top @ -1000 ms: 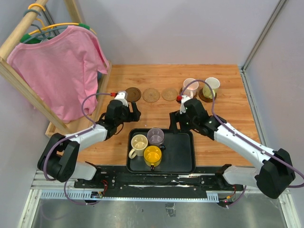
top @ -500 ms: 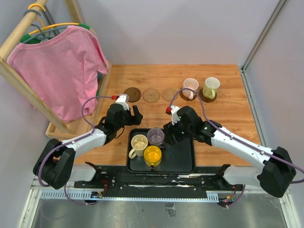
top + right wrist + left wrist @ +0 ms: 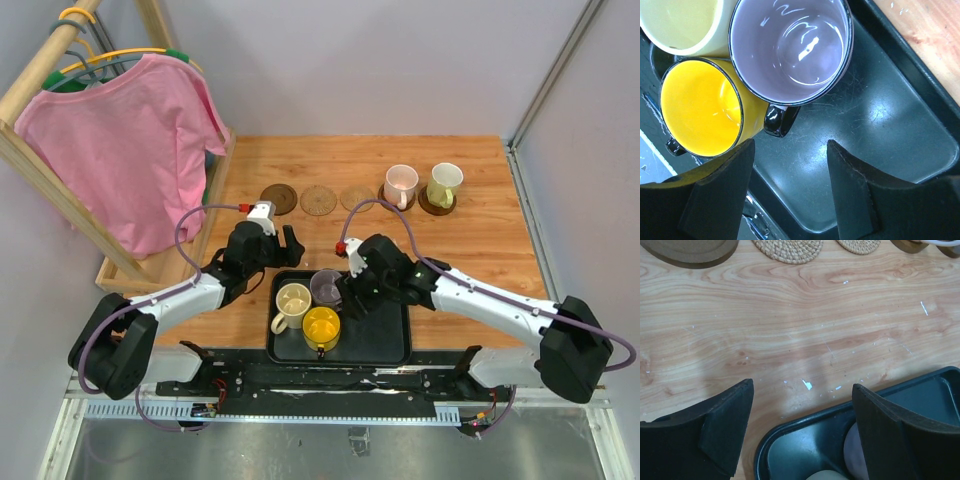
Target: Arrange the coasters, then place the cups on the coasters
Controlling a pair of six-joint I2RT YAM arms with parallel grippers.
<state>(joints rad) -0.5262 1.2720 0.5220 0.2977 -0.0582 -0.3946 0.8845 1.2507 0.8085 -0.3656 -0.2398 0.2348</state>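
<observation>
- Black rectangular tray (image 3: 388,335), near edge: yellow mug (image 3: 321,326), cream mug (image 3: 293,299) and grey-purple mug (image 3: 326,285) clustered inside.
- Right gripper (image 3: 790,165): jaws apart, empty, beside grey-purple mug's handle.
- Left gripper (image 3: 802,410): jaws apart, empty, over tray's corner.
- Pale pink mug (image 3: 401,181) and yellow-green mug (image 3: 445,181): on dark brown coasters (image 3: 433,208), far right.
- Three bare round coasters (image 3: 319,199): row alongside.

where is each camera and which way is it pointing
Top external: above and behind the bases, looking down on the table; left arm and right arm show.
Left wrist: low, facing the coasters over the tray rim; left hand shows.
Right wrist: looking down into the tray at the grey-purple cup and yellow cup; right hand shows.
Shared: the tray is in all three.
</observation>
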